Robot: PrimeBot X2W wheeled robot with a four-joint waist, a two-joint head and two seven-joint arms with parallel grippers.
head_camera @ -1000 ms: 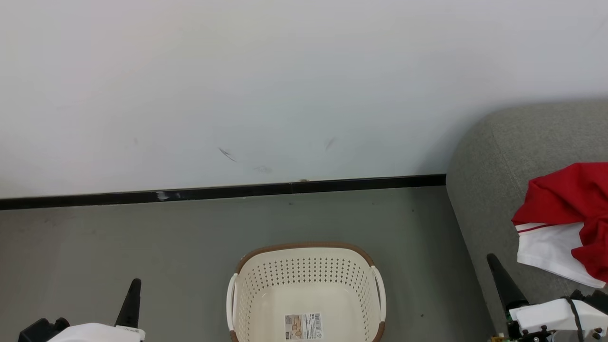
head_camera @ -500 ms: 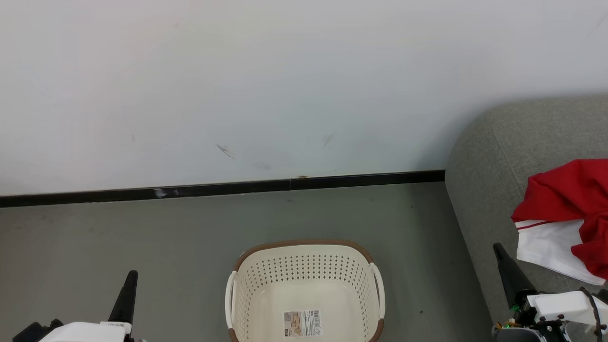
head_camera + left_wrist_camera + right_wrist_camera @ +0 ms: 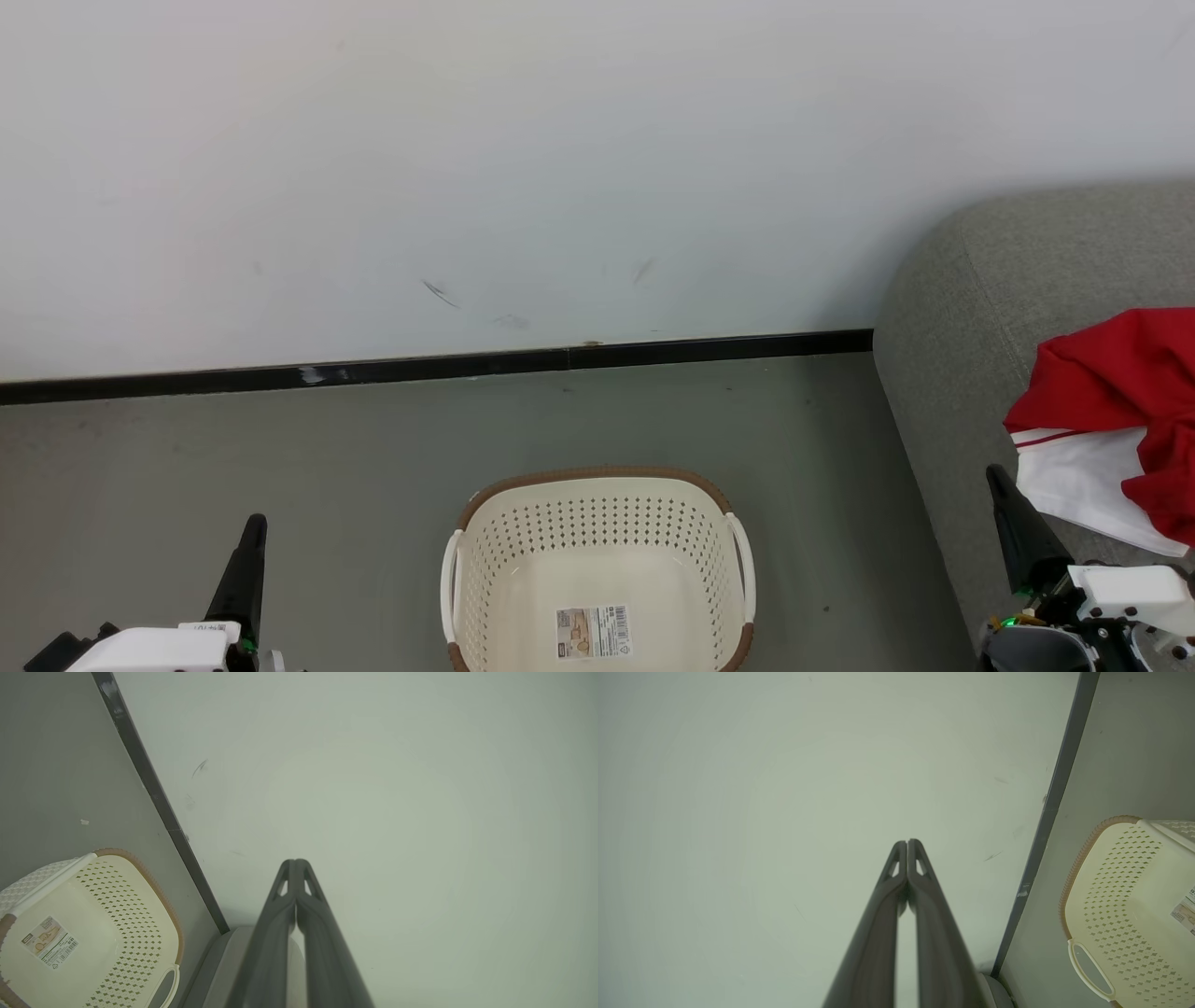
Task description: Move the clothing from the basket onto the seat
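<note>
Clothing [image 3: 1116,378] lies on seat [image 3: 962,299] — near right end effector [image 3: 996,476], closed and empty.

Red-white clothing [image 3: 1120,411], cream basket [image 3: 597,560], grey seat [image 3: 962,308]

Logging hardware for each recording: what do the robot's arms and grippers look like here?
The left gripper and the right gripper each have two long dark grey fingers tapering to points, with small triangular cut-outs near the tips. Behind each sits a white housing with a small green light; the left one bears a small printed label.
</note>
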